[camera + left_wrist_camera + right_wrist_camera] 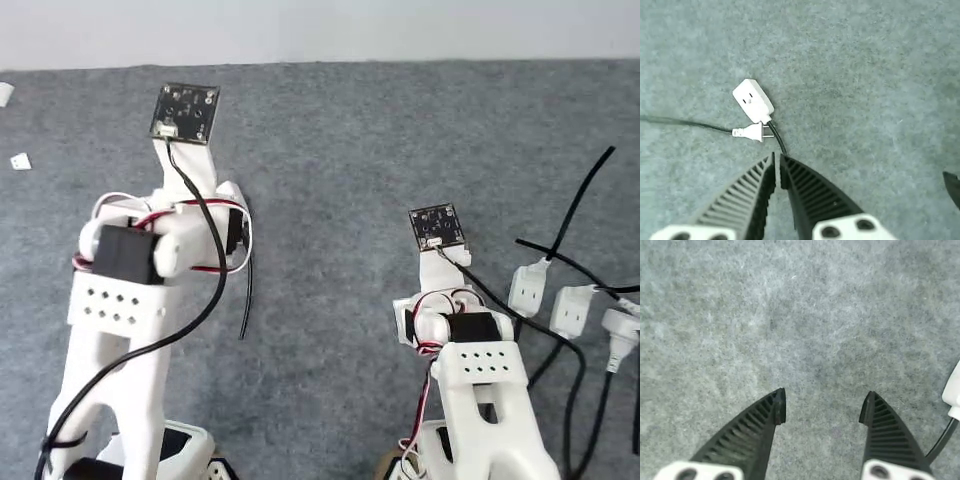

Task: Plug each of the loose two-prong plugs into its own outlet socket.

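Observation:
In the left wrist view a white outlet socket (753,100) lies on the grey carpet with a loose white two-prong plug (751,133) right beside it. The socket's black cable (778,142) runs under the tips of my left gripper (778,161), which is shut well above the carpet with nothing visible between its fingers. My right gripper (822,407) stands open over bare carpet. Beside it is the edge of a white socket (953,390). In the high view three white sockets (527,287) (573,310), the rightmost with a white plug (620,335) in it, lie to the right of the right arm (480,365).
Black cables (570,235) cross the carpet at the right edge around the sockets. A black cable end (246,300) lies beside the left arm (130,280). Two small white pieces (20,161) sit at the far left. The carpet (340,160) between and beyond the arms is open.

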